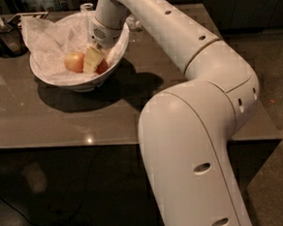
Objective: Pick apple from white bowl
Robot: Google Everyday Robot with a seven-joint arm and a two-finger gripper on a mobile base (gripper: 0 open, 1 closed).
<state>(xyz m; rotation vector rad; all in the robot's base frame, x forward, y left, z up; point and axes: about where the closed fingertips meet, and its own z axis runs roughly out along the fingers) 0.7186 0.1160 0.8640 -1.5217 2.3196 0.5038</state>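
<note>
Gripper: gripper [93,60] is down inside the white bowl [88,81], betw. the two fruits. The arm [174,30] comes in over the rim away from the robot's body.
Jaws: can't tell if apart, together or clamped; the contact side is hidden.
Apple: apple [102,66] sits low in the bowl, tight against the gripper on the arm's side. It's mostly hidden, only a red sliver shows.
Other fruit: paler apple [74,62] is just beside the gripper on the far side. Touching or not, can't tell.
Risk 1: wrong pick. The gripper sits betw. both fruits, so a small offset prob. closes on the pale one.
Risk 2: slip. Glossy round skin, and an off-centre pinch could squirt the apple out along the sloping wall.
Risk 3: paper [46,39] snag. The crumpled liner may get caught w/ the fruit and lift out, dragging the other apple.
Risk 4: bowl shove. A sideways load on lift-off could slide or tip the bowl, since the surface looks slick.
Worktop: worktop [44,117] is glossy grey-brown w/ light glints and a hard bowl shadow. The bowl stands well in from the near edge.
Room: dim. Dark container [7,39] w/ a utensil at the far corner, near the bowl. Dark floor [268,52] beyond the worktop's end.
</note>
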